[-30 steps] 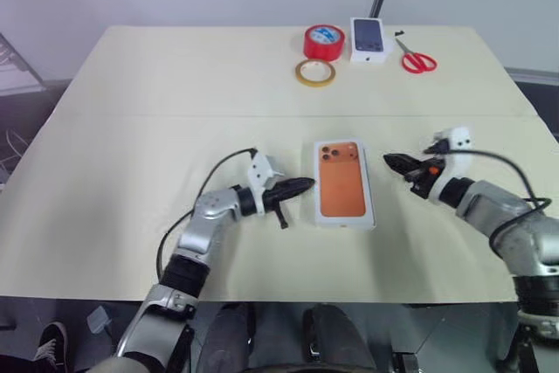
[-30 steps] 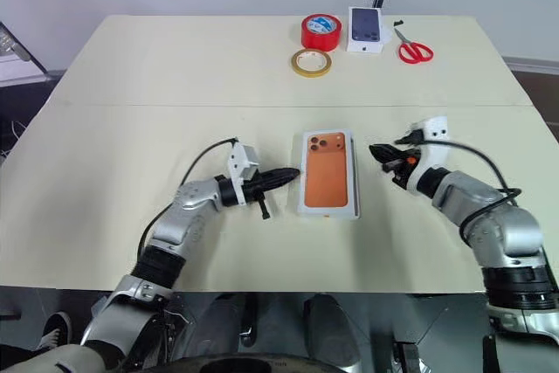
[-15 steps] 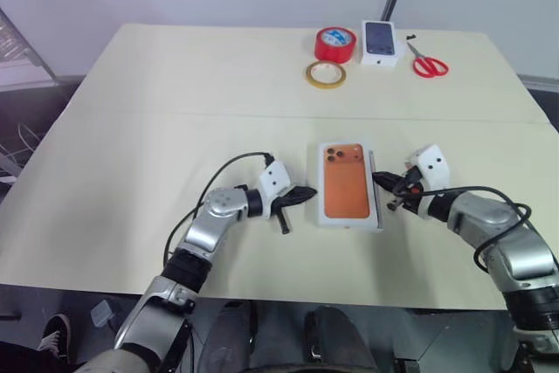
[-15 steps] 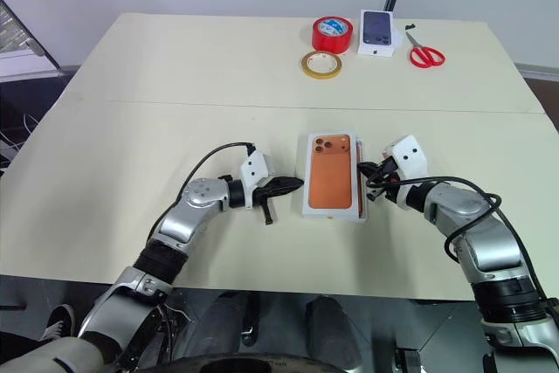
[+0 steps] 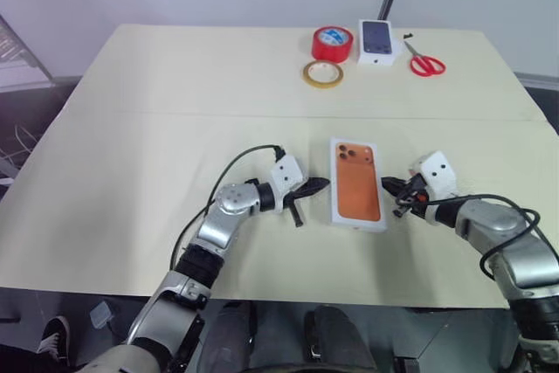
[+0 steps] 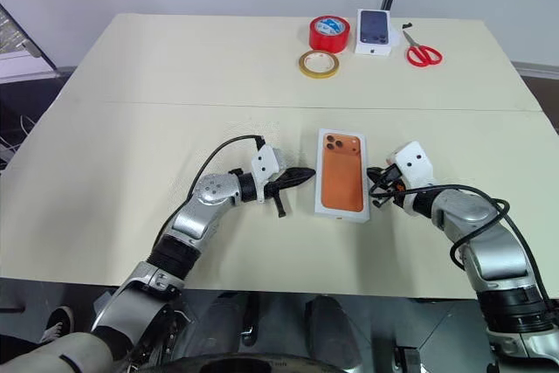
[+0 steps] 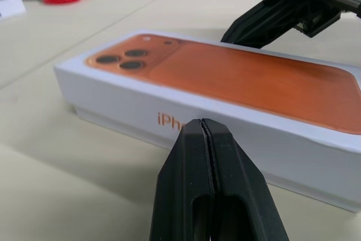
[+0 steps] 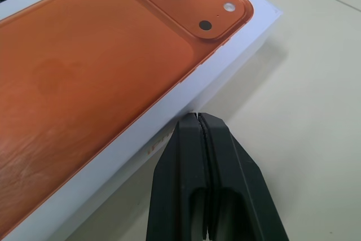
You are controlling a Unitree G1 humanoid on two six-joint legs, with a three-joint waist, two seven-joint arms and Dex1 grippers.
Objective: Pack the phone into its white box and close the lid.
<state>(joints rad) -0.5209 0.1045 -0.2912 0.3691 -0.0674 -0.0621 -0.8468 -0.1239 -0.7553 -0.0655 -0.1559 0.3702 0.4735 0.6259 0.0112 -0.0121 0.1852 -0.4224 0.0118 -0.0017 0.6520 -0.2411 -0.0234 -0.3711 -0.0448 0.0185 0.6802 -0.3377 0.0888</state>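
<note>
- Cream table carries the white box at its middle, phone pictured on top, lid on.
- My left gripper and right gripper, both pressed together and empty, flank the box's long walls, probably to square it.

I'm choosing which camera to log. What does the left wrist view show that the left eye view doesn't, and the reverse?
The left wrist view adds the orange lettering on the white box's side wall. The left eye view adds the red tape roll and the yellow tape roll at the table's far edge. Both share the orange phone picture on the white box's lid, the red scissors, and the shut left gripper and right gripper flanking the box.
</note>
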